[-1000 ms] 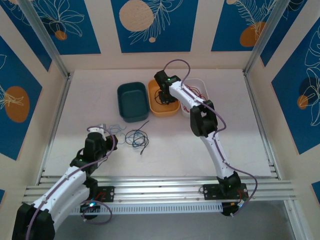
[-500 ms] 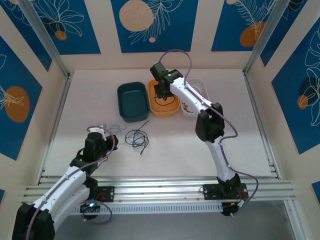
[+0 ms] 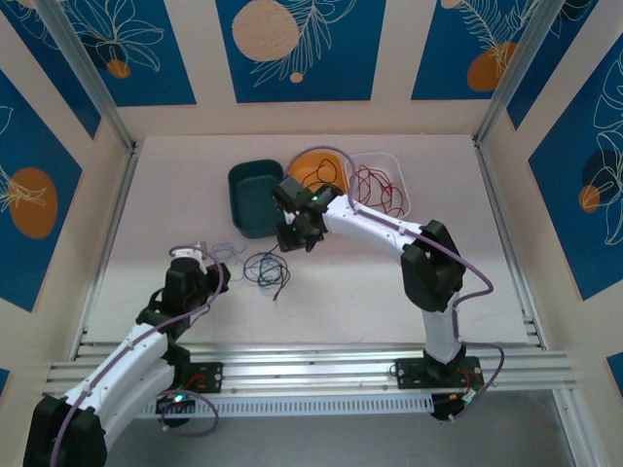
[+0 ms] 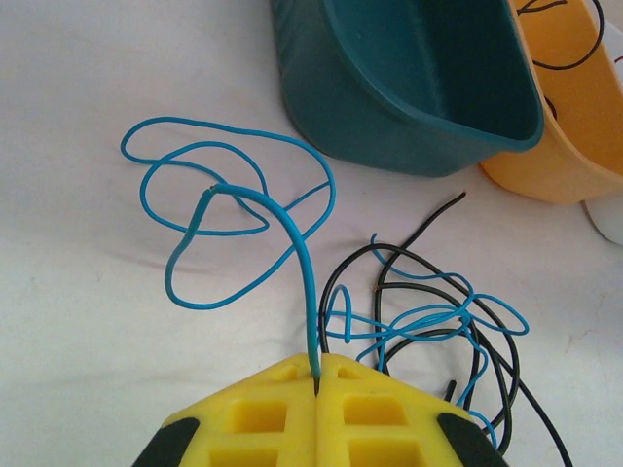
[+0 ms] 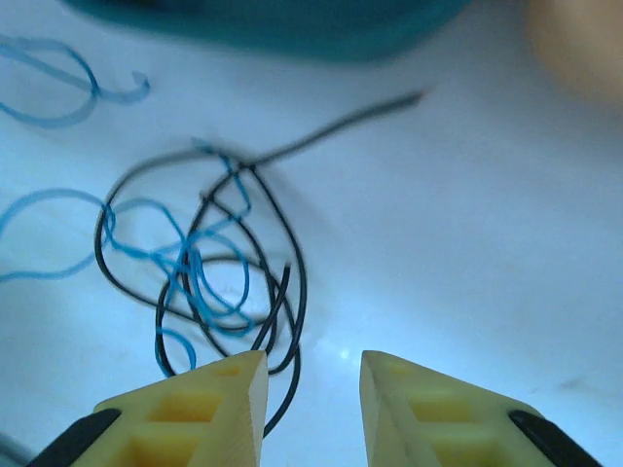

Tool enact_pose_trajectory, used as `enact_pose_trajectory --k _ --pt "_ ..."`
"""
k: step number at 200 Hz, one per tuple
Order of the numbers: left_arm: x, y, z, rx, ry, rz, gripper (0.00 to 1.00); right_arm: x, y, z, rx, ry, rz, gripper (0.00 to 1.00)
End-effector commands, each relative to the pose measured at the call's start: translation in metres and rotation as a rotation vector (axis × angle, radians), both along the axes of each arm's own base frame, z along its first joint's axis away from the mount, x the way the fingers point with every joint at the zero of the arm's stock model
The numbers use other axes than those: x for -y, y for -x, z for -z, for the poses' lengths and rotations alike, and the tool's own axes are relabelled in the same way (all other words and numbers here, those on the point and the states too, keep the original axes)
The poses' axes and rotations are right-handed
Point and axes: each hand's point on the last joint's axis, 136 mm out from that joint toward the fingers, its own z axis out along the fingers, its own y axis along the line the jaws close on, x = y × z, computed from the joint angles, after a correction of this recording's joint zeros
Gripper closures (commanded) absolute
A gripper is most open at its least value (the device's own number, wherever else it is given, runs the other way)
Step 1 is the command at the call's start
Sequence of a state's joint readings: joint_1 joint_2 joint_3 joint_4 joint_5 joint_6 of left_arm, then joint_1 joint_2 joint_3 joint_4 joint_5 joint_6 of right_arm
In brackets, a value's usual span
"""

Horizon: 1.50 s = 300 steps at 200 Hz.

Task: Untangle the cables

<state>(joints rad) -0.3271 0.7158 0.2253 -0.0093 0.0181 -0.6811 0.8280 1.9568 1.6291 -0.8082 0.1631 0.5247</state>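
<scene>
A tangle of blue and black cables (image 3: 265, 268) lies on the white table, left of centre. My left gripper (image 4: 318, 375) is shut on a blue cable (image 4: 292, 243) that loops away from its yellow fingers; it sits at the tangle's left side (image 3: 200, 255). The black cable (image 5: 282, 243) winds through blue loops (image 5: 195, 268) in the right wrist view. My right gripper (image 5: 313, 375) stands open well above the table, beside the tangle, with nothing between its fingers (image 3: 295, 233). Red cables (image 3: 375, 185) lie in the white bin, and a black cable (image 3: 321, 175) in the orange bin.
Three bins stand in a row at the back: a teal bin (image 3: 245, 185), an orange bin (image 3: 304, 165) partly behind the right arm, and a white bin (image 3: 394, 161). Aluminium rails (image 3: 311, 370) run along the near edge.
My right arm has swung from over the orange bin nearer and left to beside the tangle. The white bin's red cables are now uncovered. The left arm has stayed put.
</scene>
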Motion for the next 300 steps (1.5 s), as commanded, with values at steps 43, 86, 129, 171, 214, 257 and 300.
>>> enact_pose_trajectory --k 43,86,129,171,214,257,300 --pt "-0.003 -0.002 -0.001 -0.001 0.023 -0.028 1.00 -0.021 0.020 0.039 -0.201 -0.098 0.038 0.71" --pt "-0.003 -0.001 -0.001 -0.002 0.021 -0.026 1.00 -0.015 0.019 0.056 -0.218 -0.058 0.058 0.73" --pt "-0.003 -0.001 0.000 -0.001 0.024 -0.026 1.00 -0.006 0.018 0.071 -0.236 -0.027 0.076 0.75" --pt "-0.003 -0.001 0.000 -0.001 0.026 -0.027 1.00 -0.009 0.020 0.081 -0.259 -0.038 0.080 0.78" --pt "-0.003 0.000 0.001 -0.006 0.024 -0.027 1.00 -0.019 0.020 0.075 -0.264 -0.088 0.070 0.80" --pt "-0.003 0.000 0.001 -0.006 0.027 -0.028 1.00 -0.018 0.018 0.075 -0.257 -0.083 0.069 0.91" --pt "-0.007 0.001 0.002 -0.014 0.013 -0.045 1.00 0.006 0.004 0.046 -0.129 -0.016 0.091 1.00"
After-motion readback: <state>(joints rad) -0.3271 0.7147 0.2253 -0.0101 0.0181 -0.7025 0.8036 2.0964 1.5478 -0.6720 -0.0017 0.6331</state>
